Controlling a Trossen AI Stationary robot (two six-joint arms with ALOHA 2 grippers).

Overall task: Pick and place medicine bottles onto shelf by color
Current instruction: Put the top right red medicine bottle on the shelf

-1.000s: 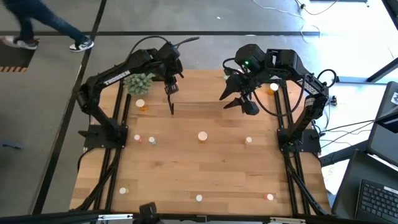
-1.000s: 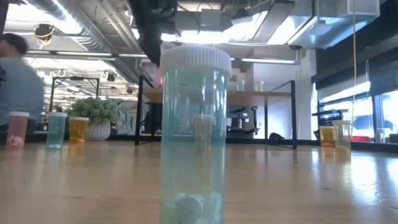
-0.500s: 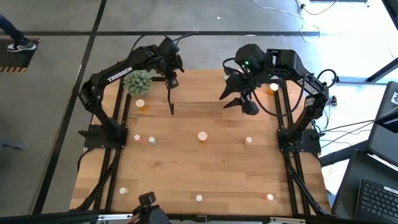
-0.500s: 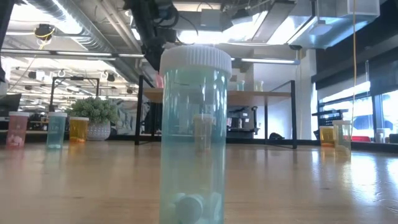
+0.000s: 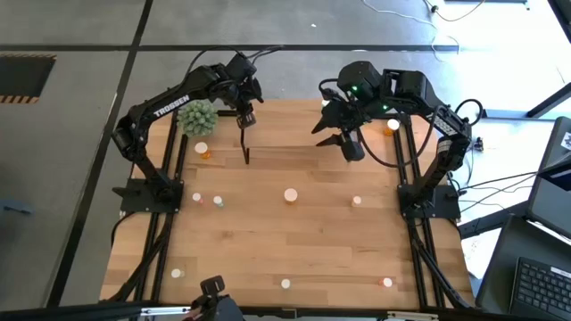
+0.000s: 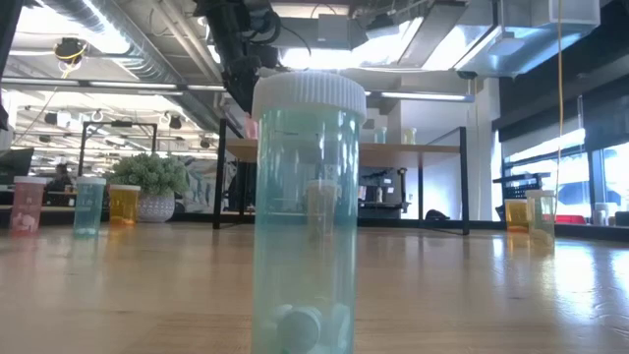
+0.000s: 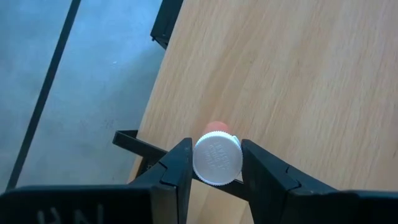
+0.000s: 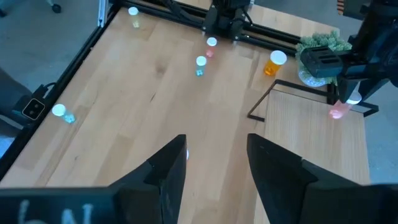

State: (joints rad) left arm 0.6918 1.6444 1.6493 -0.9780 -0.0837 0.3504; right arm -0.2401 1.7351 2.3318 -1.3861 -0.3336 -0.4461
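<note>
Gripping a pink bottle [image 7: 217, 160] by its white-capped top in the left claw [image 5: 243, 120], above the far-left corner of the shelf [image 8: 311, 127], close to its edge. Waiting with the right claw [image 8: 214, 146] open and empty, over the shelf's right part.

Likely trouble:
- Could tip on release if let go from a height or at a tilt, then roll over the nearby shelf edge to the surface [image 5: 312, 241] or the floor.
- Could end up in the wrong colour group, with no pink neighbour visible on the shelf to match.

Counted from above:
- Nine loose bottles on the surface, plus the one held. Possibly more hidden under the arms.
- One shelf.
- One plant [image 5: 198, 117].
- Two arms.
</note>
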